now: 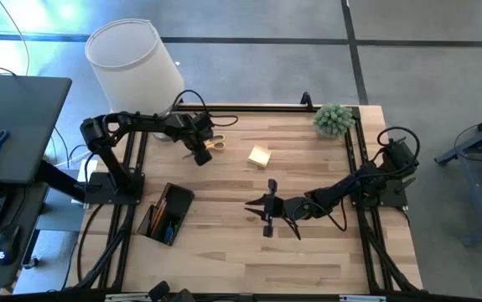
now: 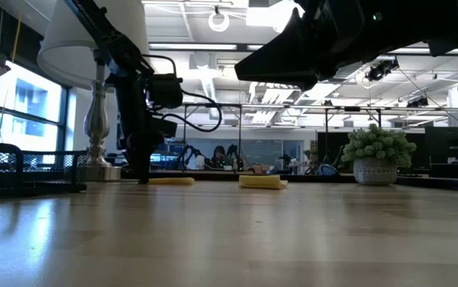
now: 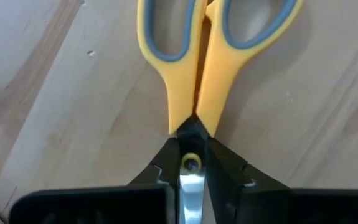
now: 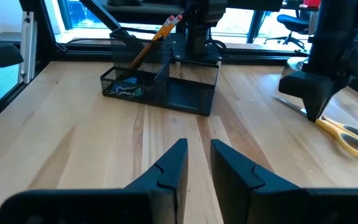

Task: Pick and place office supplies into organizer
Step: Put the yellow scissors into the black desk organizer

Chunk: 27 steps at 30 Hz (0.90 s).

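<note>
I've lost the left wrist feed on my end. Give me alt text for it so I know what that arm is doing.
The left tool is clamped on the yellow-handled scissors at the pivot, one dark finger on either side of the blades where they meet the handles. The scissors lie flat on the wooden table, their yellow and grey finger loops pointing away from the camera.

Past my surface's far left corner stands a white-shaded lamp [image 1: 133, 57]; a small green plant [image 1: 334, 119] sits at its far right corner.

yellow-handled scissors [image 3: 191, 56] with grey-lined loops, black mesh organizer [image 4: 166, 84]
</note>
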Each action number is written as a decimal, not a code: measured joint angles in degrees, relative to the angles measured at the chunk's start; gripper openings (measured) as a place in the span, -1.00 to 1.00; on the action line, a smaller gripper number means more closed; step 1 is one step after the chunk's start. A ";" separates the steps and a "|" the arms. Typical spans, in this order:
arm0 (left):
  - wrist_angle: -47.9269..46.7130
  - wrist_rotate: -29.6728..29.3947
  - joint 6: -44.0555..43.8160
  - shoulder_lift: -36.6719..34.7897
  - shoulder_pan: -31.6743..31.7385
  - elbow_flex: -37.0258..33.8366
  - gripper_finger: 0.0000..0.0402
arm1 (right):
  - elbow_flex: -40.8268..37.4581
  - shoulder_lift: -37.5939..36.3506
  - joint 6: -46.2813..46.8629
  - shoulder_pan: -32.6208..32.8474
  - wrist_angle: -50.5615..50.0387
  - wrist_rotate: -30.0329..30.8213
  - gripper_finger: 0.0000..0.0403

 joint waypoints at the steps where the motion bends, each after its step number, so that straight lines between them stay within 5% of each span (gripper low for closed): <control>1: -0.02 -0.02 0.30 0.00 0.00 0.00 -0.82 | 0.00 0.00 0.37 0.00 0.02 0.10 -0.69; 6: 0.02 1.90 1.84 -0.57 0.08 -0.08 -0.71 | 0.00 0.02 3.27 -0.02 0.57 0.11 -0.69; 16: -0.48 10.42 4.67 -6.47 0.05 -0.28 -0.88 | 0.01 0.02 7.91 -0.04 1.26 2.89 -0.69; 27: 0.05 33.48 5.90 -15.44 -0.09 -0.17 -0.84 | 0.02 0.02 9.06 0.02 2.07 3.86 -0.69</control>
